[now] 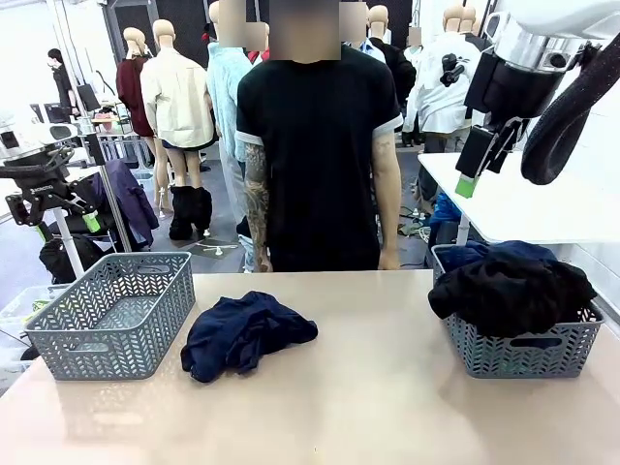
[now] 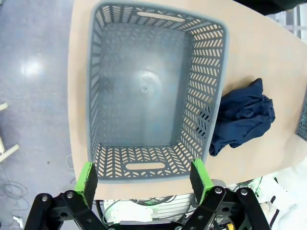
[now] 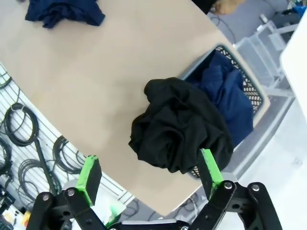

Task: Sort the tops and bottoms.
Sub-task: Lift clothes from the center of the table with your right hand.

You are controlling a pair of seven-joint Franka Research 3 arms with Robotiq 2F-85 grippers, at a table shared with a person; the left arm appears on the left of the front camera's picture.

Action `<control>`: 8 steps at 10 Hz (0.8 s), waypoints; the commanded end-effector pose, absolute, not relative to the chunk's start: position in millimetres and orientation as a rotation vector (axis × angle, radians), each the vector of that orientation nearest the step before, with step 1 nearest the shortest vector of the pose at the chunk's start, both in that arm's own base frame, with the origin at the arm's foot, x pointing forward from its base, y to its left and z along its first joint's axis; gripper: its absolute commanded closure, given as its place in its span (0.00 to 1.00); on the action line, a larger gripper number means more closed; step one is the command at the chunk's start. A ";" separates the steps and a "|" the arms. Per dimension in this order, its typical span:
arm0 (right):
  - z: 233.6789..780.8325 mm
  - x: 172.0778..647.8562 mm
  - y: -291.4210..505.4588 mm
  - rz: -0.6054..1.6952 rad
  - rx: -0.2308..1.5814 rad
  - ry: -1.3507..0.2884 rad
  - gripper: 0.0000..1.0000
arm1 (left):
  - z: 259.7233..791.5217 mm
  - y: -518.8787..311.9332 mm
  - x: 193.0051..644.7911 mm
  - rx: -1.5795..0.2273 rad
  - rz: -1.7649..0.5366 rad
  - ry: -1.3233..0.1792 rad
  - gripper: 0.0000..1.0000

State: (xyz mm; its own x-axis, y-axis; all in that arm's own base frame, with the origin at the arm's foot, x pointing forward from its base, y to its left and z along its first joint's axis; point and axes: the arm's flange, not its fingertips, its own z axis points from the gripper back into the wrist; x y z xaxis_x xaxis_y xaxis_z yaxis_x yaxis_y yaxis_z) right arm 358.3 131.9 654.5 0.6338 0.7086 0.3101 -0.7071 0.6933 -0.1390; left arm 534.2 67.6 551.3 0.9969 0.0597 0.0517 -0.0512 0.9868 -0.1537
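one navy garment left on the table, both grippers high and empty

with the arms parked above their baskets, the step in hand looks to be fetching the crumpled navy garment (image 1: 247, 334) that lies on the tan table (image 1: 387, 407), low and left of centre in the front view. whether it is a top or a bottom i cannot tell from its bunched shape, and no bright green trousers are to be seen anywhere on the table. to do this well, i'd say the nearer arm should come down over the thickest fold, pinch deep enough to take several layers, and lift straight up so the cloth clears the basket rim before it is let go.

the left gripper (image 2: 144, 184) hangs over the empty grey basket (image 2: 96, 86), which sits at the left of the front view; its green-padded fingers (image 2: 86, 179) are spread wide, about as wide as the basket's near wall, and hold nothing. the navy garment lies just beside that basket, at the right of the left wrist view.

the right gripper (image 3: 149, 175) hovers well above the full grey basket (image 3: 256, 103), its fingers (image 3: 89, 175) equally wide apart, touching nothing. below it a black garment (image 3: 182, 127) is heaped over the basket's edge, with blue clothing (image 3: 230, 88) behind it.

a person (image 1: 315, 145) stands at the far side, arms down.
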 end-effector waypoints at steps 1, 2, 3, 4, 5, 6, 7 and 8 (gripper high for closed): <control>654.0 386.7 160.6 0.970 -0.088 -0.335 0.00 | 552.8 67.5 533.3 -0.151 0.075 -0.055 0.00; 656.6 414.1 188.0 1.105 -0.130 -0.335 0.00 | 552.8 67.5 533.3 -0.151 0.075 -0.055 0.00; 654.6 439.0 214.8 1.259 -0.127 -0.335 0.00 | 552.8 67.5 533.3 -0.151 0.075 -0.055 0.00; 646.6 471.8 246.9 1.365 -0.096 -0.355 0.00 | 552.8 67.5 533.3 -0.151 0.075 -0.055 0.00; 630.0 500.9 272.6 1.310 0.019 -0.451 0.00 | 552.8 67.5 533.3 -0.151 0.075 -0.055 0.00; 608.1 523.6 295.9 1.313 0.052 -0.469 0.00 | 552.8 67.5 533.3 -0.151 0.075 -0.055 0.00; 587.5 537.2 316.7 1.360 0.054 -0.444 0.00 | 552.8 67.5 533.3 -0.151 0.075 -0.055 0.00; 561.7 551.1 332.5 1.443 0.087 -0.401 0.00 | 552.8 67.5 533.3 -0.151 0.075 -0.055 0.00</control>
